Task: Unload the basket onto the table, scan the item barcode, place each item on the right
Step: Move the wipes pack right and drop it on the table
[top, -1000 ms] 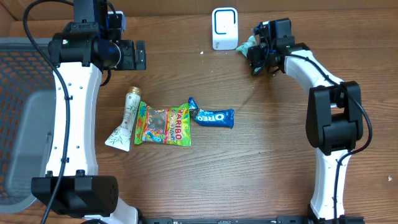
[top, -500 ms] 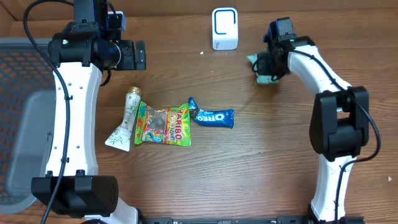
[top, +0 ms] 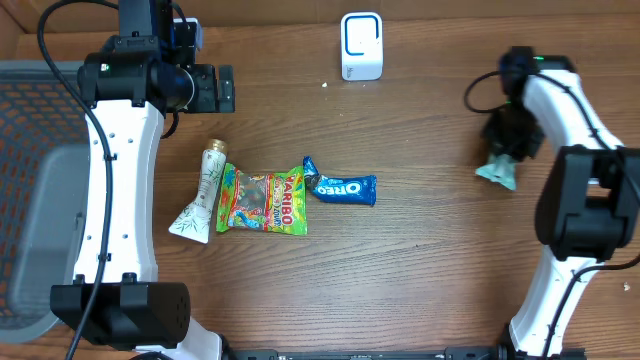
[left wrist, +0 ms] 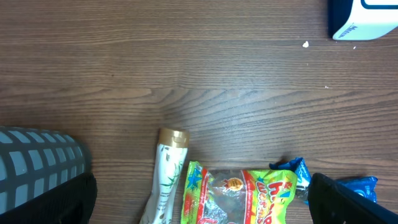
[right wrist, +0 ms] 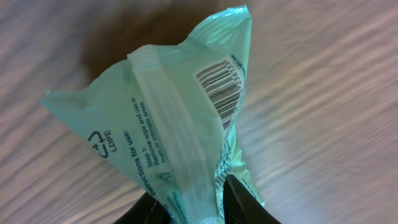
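Note:
A pale green plastic packet (right wrist: 174,124) fills the right wrist view, its barcode (right wrist: 221,90) facing the camera. My right gripper (right wrist: 199,208) is shut on the packet's lower end, one finger on each side. From overhead, the right gripper (top: 510,140) is at the right side of the table and the packet (top: 497,172) sticks out of it toward the front. The white scanner (top: 361,46) stands at the back centre, well left of the packet. My left gripper (top: 215,88) is open at the back left, holding nothing.
A white tube (top: 205,190), a Haribo bag (top: 262,200) and a blue Oreo pack (top: 342,187) lie in a row at centre left. A grey mesh basket (top: 30,200) sits off the left edge. The left wrist view shows the tube (left wrist: 165,180) and Haribo bag (left wrist: 242,196) below.
My right arm has swung from beside the scanner to the right side of the table, carrying the green packet along. The left arm has not moved.

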### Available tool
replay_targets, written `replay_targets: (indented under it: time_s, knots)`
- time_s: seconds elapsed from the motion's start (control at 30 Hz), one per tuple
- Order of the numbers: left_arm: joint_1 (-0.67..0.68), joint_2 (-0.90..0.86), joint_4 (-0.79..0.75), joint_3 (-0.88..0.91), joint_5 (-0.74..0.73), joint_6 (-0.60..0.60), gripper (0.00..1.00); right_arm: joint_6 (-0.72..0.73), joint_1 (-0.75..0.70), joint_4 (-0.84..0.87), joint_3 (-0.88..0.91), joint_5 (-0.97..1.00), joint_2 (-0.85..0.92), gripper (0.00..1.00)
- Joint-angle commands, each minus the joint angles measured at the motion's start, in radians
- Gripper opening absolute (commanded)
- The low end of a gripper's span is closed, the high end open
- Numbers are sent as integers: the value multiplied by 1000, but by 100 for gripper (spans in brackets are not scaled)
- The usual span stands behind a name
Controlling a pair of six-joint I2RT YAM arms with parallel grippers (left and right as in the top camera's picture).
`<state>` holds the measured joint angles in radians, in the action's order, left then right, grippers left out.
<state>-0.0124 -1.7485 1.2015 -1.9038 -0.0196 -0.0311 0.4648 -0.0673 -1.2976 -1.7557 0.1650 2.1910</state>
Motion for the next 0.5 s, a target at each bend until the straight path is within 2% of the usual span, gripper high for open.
replay_targets:
  time_s: [0.0, 0.13, 0.27, 0.4, 0.47]
  knots:
    - [6, 2, -1, 3, -6, -18, 100, -62, -36, -3, 5, -45, -37, 31]
    - [6, 2, -1, 3, -6, -18, 100, -129, -43, -18, -34, -148, -42, 42]
    - [6, 2, -1, 3, -6, -18, 100, -159, -37, -54, -106, -197, -72, 49]
    - [6, 2, -1, 3, -6, -18, 100, -161, -30, -120, -190, -200, -111, 54]
    - [6, 2, -1, 3, -6, -18, 100, -215, -24, -149, -216, -247, -137, 55]
